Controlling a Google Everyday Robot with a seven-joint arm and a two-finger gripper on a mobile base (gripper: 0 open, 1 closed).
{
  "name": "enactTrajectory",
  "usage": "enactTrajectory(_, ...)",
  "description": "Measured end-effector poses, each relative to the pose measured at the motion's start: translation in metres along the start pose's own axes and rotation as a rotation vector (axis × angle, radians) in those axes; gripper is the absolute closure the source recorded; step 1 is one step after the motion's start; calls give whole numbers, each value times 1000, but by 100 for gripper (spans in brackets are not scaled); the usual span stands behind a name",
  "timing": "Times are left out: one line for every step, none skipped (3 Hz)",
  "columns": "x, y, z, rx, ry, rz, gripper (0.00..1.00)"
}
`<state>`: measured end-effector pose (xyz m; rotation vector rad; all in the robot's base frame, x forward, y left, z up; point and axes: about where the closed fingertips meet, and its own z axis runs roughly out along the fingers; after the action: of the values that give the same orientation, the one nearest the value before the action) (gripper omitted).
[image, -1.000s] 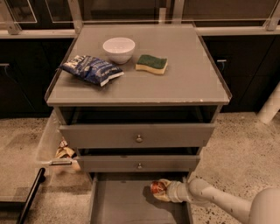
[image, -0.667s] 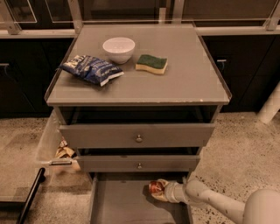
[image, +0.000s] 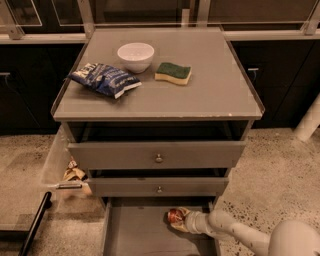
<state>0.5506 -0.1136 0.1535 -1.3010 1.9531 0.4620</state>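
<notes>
My gripper (image: 178, 219) reaches into the open bottom drawer (image: 134, 231) from the right, low over the drawer floor near its back. Its fingers are shut on a small red-brown rounded object (image: 173, 215), which shows between them. The pale arm (image: 235, 232) runs off to the lower right corner. On the grey cabinet top (image: 215, 97) lie a white bowl (image: 135, 54), a blue chip bag (image: 104, 78) and a green and yellow sponge (image: 173, 73).
The top drawer (image: 156, 155) and middle drawer (image: 159, 187) each stand pulled out a little above the gripper. Crumpled wrappers (image: 74, 174) lie in a clear bin left of the cabinet, near a black bar (image: 32, 226). A white post (image: 309, 120) stands at the right.
The gripper with the red-brown object has shifted slightly left inside the bottom drawer. Nothing on the cabinet top has moved.
</notes>
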Motion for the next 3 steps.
enactTrajectory(5,6,13,-16,-6,9,100)
enactTrajectory(6,6,13,-16,-6,9,81)
enactTrajectory(6,6,13,-16,-6,9,58)
